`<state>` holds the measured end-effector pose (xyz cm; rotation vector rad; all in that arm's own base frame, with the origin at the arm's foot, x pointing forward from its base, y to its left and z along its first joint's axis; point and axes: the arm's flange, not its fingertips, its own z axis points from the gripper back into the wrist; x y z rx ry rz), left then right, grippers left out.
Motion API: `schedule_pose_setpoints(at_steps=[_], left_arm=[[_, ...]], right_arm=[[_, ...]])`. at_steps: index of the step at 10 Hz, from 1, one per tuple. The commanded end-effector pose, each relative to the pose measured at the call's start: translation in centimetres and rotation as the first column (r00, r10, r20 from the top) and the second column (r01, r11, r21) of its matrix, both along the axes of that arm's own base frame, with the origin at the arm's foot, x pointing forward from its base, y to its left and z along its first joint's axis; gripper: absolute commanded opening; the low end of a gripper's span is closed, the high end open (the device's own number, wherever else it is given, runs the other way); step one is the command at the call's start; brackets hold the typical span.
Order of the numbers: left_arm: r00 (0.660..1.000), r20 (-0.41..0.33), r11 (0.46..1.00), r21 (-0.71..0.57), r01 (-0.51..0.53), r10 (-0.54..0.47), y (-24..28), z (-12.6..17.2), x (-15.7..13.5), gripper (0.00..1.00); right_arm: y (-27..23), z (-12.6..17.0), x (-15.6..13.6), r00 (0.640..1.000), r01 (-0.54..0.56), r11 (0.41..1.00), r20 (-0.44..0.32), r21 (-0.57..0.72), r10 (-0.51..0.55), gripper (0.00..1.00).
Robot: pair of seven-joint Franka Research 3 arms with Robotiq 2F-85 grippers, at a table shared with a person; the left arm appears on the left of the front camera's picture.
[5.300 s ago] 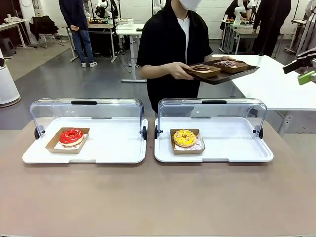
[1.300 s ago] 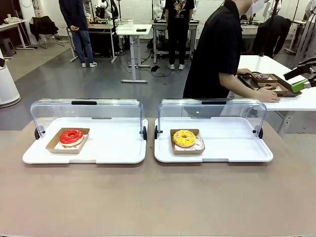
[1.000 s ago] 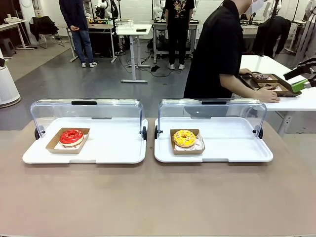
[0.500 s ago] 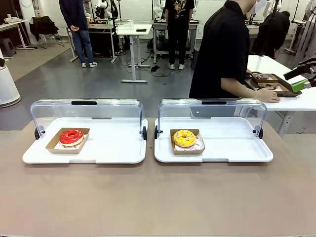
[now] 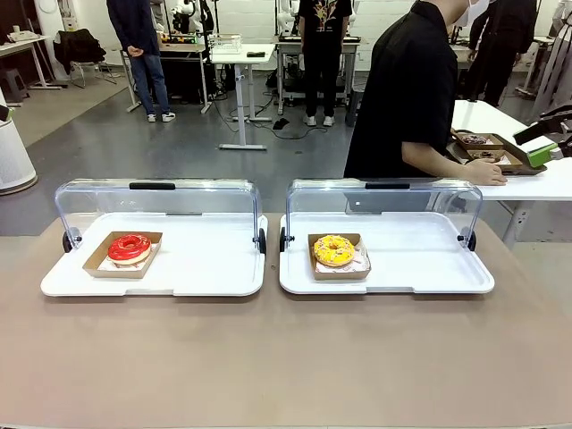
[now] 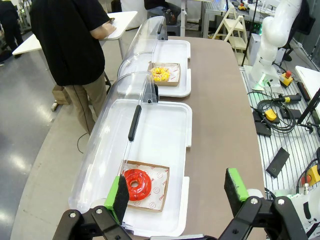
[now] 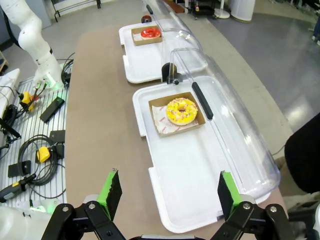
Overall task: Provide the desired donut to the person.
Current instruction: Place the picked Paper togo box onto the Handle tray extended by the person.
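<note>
Since half a second ago the person has straightened a little at the white side table, one hand resting flat by the brown tray of chocolate donuts set down there; nothing on the near table has shifted. Left gripper hangs high over the left end of the brown table, jaws spread wide with nothing between the green pads. Right gripper hangs likewise over the right end, its fingers wide apart and empty. Below the left gripper sits the left white display tray, clear lid rolled back toward the person, with the red donut in its cardboard tray at the tray's left end. Just beside it, the right white display tray has its lid open the same way and holds the yellow sprinkled donut in a cardboard tray near its left end. Both donuts lie untouched, well apart from either gripper.
</note>
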<state>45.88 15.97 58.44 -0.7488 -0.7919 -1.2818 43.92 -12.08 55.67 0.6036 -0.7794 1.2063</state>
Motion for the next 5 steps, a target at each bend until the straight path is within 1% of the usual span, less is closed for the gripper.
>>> schedule_pose_setpoints(at_steps=[1, 5], left_arm=[[1.000, 0.004, 1.000, -0.005, 0.002, -0.002, -0.05, 0.06, -0.22, 1.00], [1.000, 0.004, 1.000, -0.005, 0.002, -0.002, -0.05, 0.06, -0.22, 1.00]], right_arm=[[0.03, -0.02, -0.07, 1.000, -0.014, 1.000, 0.011, 0.008, 0.014, 1.00], [0.03, -0.02, -0.07, 1.000, -0.014, 1.000, 0.011, 0.008, 0.014, 1.00]])
